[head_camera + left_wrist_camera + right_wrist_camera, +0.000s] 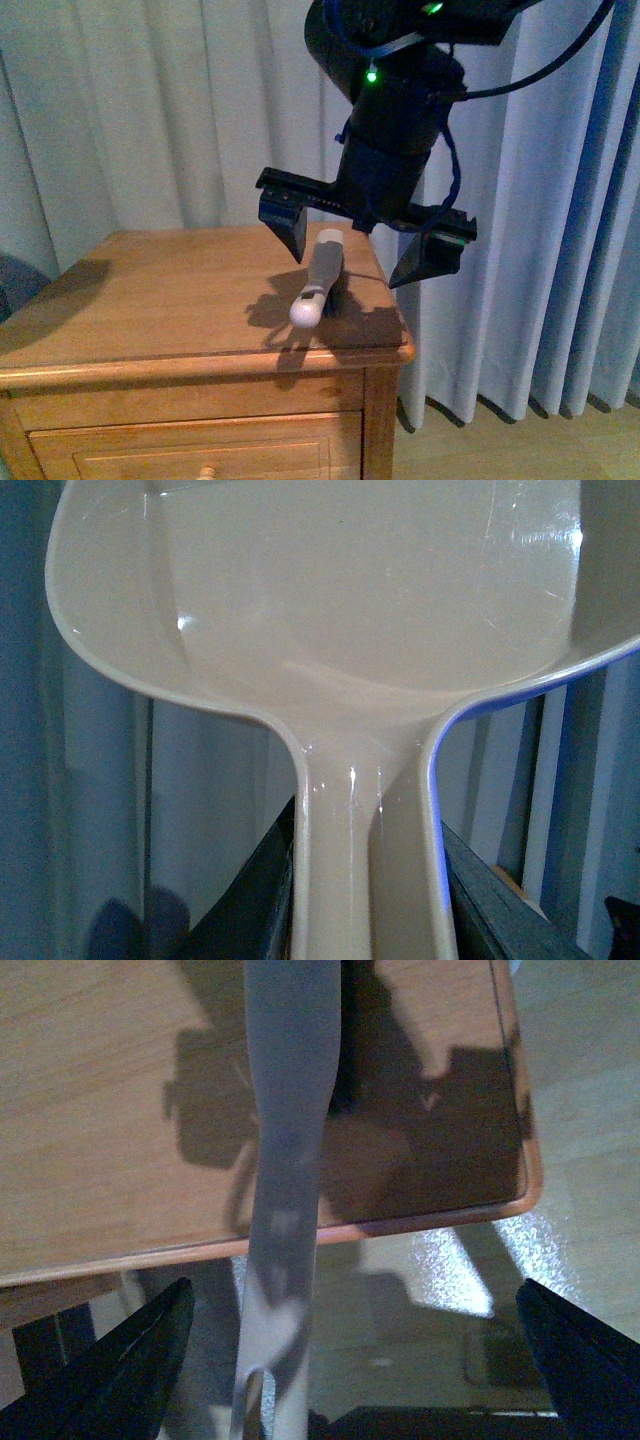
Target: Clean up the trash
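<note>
The white-handled brush [318, 280] lies on the wooden nightstand [150, 300] near its front right corner, handle end toward the front edge. My right gripper [350, 270] hangs just above it, open, one finger on each side. In the right wrist view the brush handle [290, 1160] runs between the open fingers of the right gripper [352, 1300] and reaches past the table edge. My left gripper [368, 880] is shut on the handle of the pale beige dustpan [350, 600], whose scoop looks empty. The trash is out of view.
Pale curtains [150, 100] hang behind and to the right of the nightstand. A drawer front [200, 445] is below the top. Wooden floor [520, 450] shows to the right. My left arm does not show in the front view.
</note>
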Robot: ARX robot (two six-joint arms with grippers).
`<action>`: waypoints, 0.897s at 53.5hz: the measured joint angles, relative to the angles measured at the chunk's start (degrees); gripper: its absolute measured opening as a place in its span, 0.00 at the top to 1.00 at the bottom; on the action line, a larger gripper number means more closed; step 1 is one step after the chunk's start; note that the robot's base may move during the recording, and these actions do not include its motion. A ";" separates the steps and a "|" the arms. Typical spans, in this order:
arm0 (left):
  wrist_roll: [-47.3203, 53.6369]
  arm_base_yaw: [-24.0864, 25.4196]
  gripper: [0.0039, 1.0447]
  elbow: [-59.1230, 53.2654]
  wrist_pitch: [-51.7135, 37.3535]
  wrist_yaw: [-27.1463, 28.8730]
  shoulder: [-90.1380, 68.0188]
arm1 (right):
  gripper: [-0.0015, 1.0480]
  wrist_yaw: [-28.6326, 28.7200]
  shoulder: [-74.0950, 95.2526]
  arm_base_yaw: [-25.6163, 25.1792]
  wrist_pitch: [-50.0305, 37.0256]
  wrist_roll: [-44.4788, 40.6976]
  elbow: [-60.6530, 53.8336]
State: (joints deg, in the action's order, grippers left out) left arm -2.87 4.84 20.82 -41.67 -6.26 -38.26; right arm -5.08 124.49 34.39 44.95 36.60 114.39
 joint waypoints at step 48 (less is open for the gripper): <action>0.00 0.00 0.75 0.00 0.00 0.00 0.00 | 0.50 1.86 11.98 1.29 0.31 4.55 9.92</action>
State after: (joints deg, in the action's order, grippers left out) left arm -2.87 4.84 20.82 -41.67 -6.26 -38.26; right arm -3.22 136.46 35.68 45.25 41.15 124.31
